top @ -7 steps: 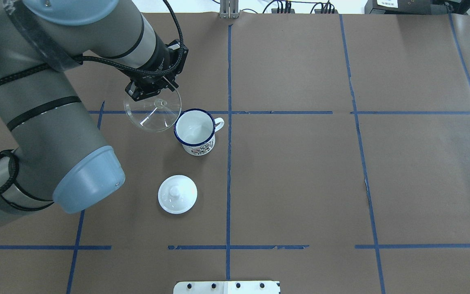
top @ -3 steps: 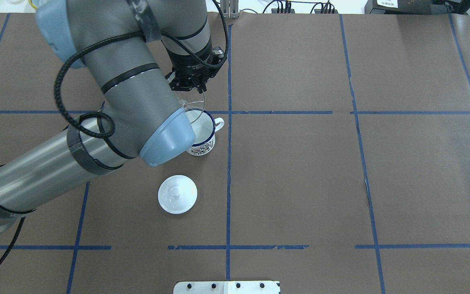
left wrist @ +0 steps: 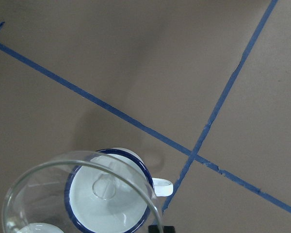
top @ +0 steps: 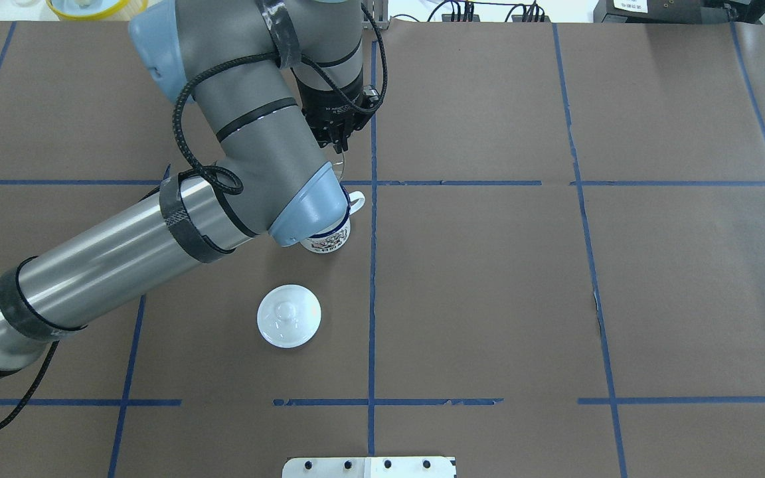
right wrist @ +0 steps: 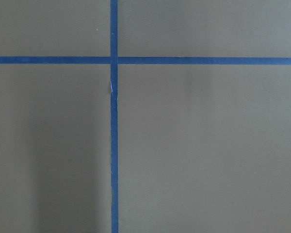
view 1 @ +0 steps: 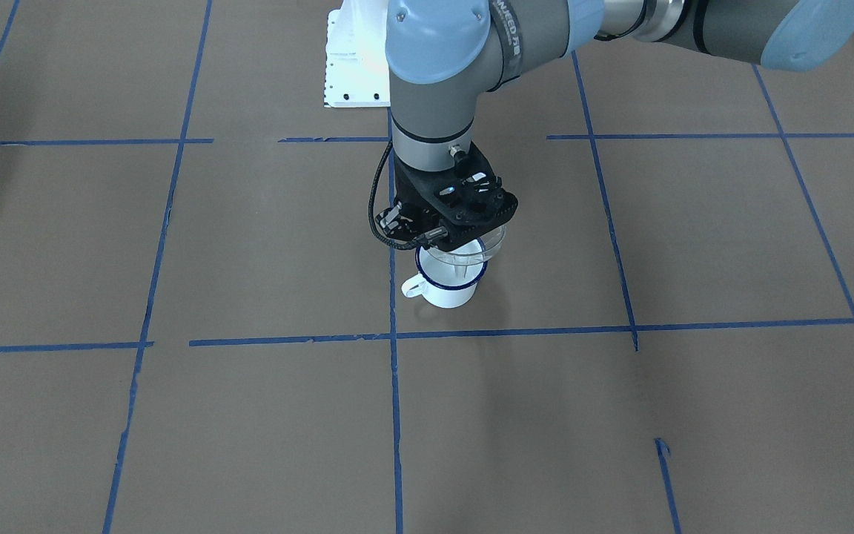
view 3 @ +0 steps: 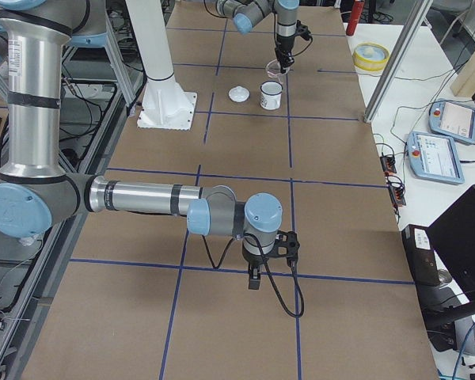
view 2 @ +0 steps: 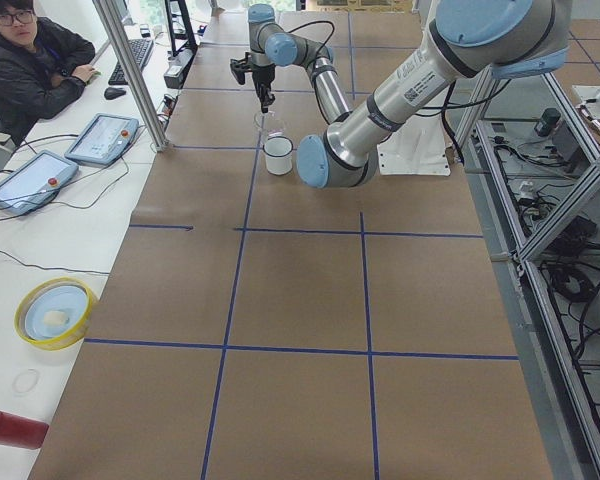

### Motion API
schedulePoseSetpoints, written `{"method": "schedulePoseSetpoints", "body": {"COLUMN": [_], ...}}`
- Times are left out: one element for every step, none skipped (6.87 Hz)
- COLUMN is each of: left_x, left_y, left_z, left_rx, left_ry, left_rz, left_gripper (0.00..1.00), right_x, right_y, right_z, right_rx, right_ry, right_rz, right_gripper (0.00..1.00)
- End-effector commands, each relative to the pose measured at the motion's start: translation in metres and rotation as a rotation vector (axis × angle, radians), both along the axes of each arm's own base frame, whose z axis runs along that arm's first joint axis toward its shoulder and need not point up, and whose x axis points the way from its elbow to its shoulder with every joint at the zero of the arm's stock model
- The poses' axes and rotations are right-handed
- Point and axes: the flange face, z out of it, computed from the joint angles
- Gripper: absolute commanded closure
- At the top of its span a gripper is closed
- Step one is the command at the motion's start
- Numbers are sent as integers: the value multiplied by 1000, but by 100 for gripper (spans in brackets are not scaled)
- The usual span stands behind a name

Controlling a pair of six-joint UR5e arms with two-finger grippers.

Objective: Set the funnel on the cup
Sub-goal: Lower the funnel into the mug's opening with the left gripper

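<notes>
My left gripper is shut on the rim of the clear funnel and holds it just over the white mug with the blue rim, the cup. In the left wrist view the funnel has its spout above the cup's opening. In the overhead view my forearm hides most of the cup; the gripper is just beyond it. My right gripper hangs low over bare table far from the cup; it is open.
A round white lid with a knob lies on the table nearer the robot than the cup. The white robot base plate is at the near edge. An operator sits beyond the far table edge.
My left arm has swung right and carried the funnel from the cup's left to over the cup. The cup and lid have not moved.
</notes>
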Motion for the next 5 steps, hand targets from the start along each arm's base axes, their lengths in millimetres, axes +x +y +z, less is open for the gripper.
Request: {"method": "schedulePoseSetpoints", "body": {"left_x": [14,11,10,5,1], "left_y": [-3,0,3,9,13], "left_z": [12,9,5,-1,-6], "left_rx": [-2,0,-12,-10,-13], "left_ry": [-6,2,18,33,30], "left_rz": [12,13,29,36,38], "left_gripper": [100,100,100,100,100], "right_x": [0,0,0,0,0], "right_y": [0,0,0,0,0], "right_z": [0,0,0,0,0], "right_rx": [0,0,0,0,0], "right_ry": [0,0,0,0,0], "right_rz": [0,0,0,0,0], "right_gripper": [0,0,0,0,0]}}
